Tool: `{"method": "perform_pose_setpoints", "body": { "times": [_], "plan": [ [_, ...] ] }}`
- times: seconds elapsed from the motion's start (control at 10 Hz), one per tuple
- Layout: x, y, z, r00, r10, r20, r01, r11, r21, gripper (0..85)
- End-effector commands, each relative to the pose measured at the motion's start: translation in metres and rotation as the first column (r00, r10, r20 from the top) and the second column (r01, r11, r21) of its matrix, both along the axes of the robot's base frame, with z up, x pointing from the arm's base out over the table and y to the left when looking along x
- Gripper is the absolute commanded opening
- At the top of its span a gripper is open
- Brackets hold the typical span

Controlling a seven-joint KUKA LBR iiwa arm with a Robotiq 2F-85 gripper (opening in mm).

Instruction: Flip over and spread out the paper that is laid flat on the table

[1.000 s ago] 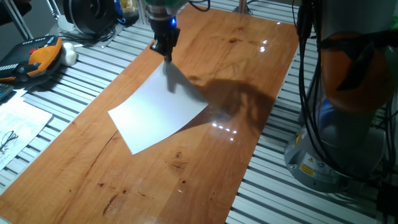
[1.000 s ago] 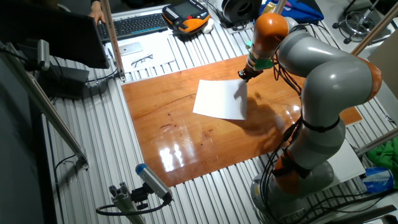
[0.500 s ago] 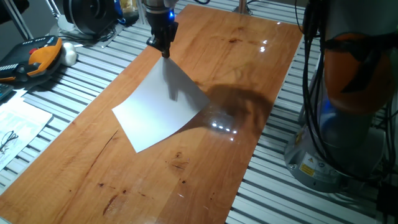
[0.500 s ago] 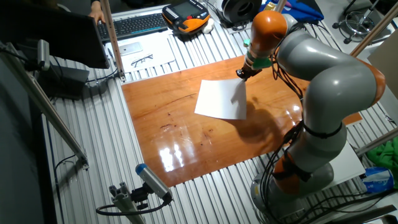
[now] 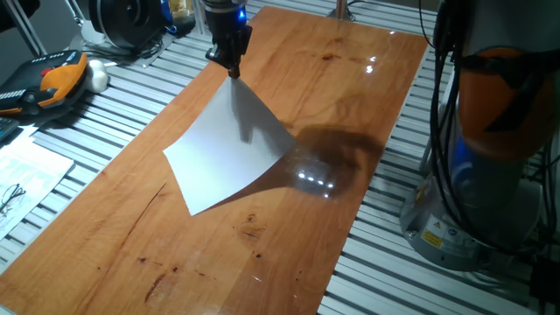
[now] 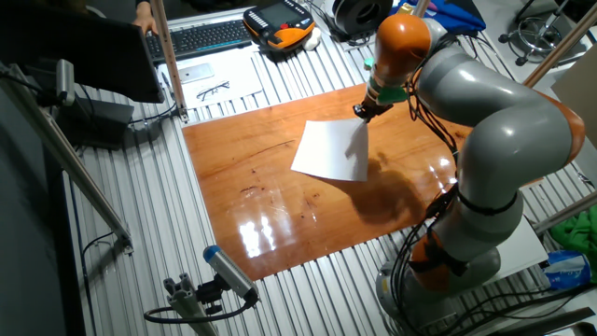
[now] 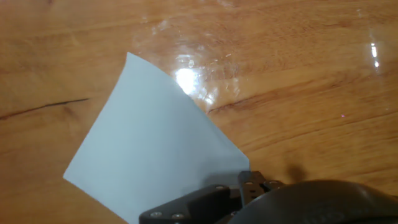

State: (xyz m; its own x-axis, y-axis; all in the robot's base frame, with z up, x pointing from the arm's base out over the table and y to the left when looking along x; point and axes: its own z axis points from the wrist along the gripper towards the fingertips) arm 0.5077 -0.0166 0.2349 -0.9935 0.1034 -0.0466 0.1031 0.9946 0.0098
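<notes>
Paper corner raised in fingers, sloping to table.

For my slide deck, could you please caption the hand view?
Gripper pinching one corner of the white paper, lifting it above the glossy wooden table.

Gripper pinches the paper's raised corner above table.
</notes>
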Motion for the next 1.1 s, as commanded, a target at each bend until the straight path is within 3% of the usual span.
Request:
{"method": "perform_pose_setpoints", "body": {
  "times": [0.0,0.2,0.4,0.7,0.9,1.0],
  "plan": [
    [-0.0023,0.001,0.002,1.000,0.000,-0.010,0.000,1.000,0.012,0.0],
    [-0.0131,0.000,0.009,0.999,0.008,-0.032,-0.007,1.000,0.007,0.0],
    [-0.0233,0.001,0.015,1.000,0.006,-0.025,-0.006,1.000,-0.008,0.0],
    [-0.0233,0.001,0.015,0.999,0.030,-0.029,-0.030,0.999,-0.018,0.0],
    [-0.0233,0.001,0.015,0.996,0.063,-0.067,-0.063,0.998,-0.001,0.0],
    [-0.0233,0.001,0.015,0.996,0.060,-0.072,-0.060,0.998,0.006,0.0]
  ]
}}
